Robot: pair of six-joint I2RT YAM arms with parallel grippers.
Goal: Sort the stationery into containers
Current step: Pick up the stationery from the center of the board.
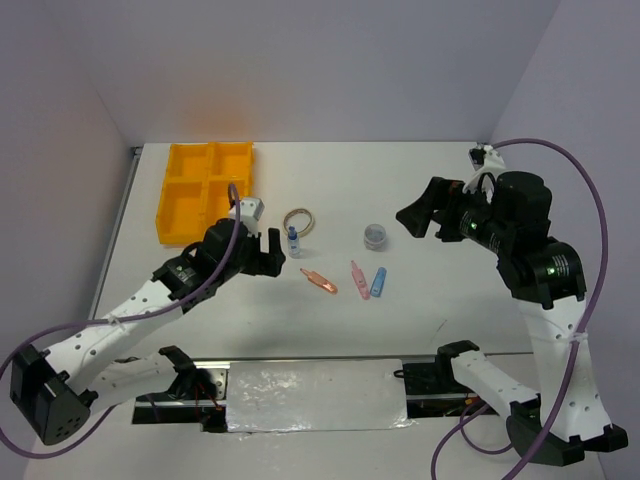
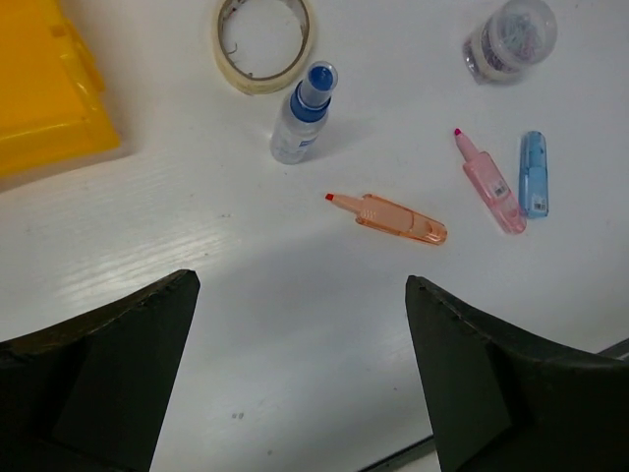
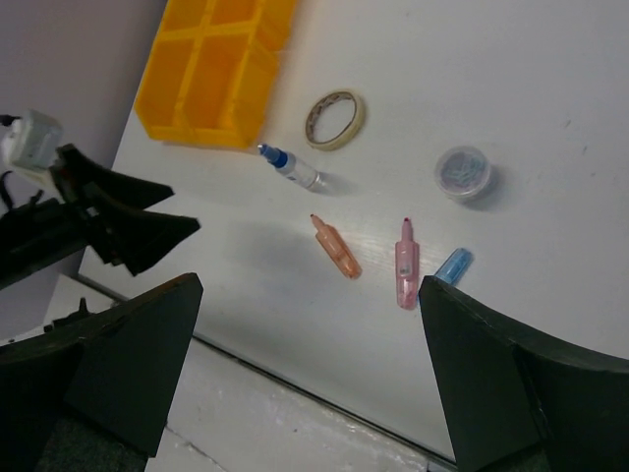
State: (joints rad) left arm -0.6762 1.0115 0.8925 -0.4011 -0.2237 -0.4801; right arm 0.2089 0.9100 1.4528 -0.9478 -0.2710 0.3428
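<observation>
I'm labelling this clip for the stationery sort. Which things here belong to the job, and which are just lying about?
Job: orange-yellow tray, tape ring, blue-capped bottle, round jar, orange-pink piece, pink piece, blue piece.
Lying about: silver sheet at the table's near edge.

Top camera overhead, rear; wrist cameras nearer, downward, sharing table (image 1: 420, 290) middle.
</observation>
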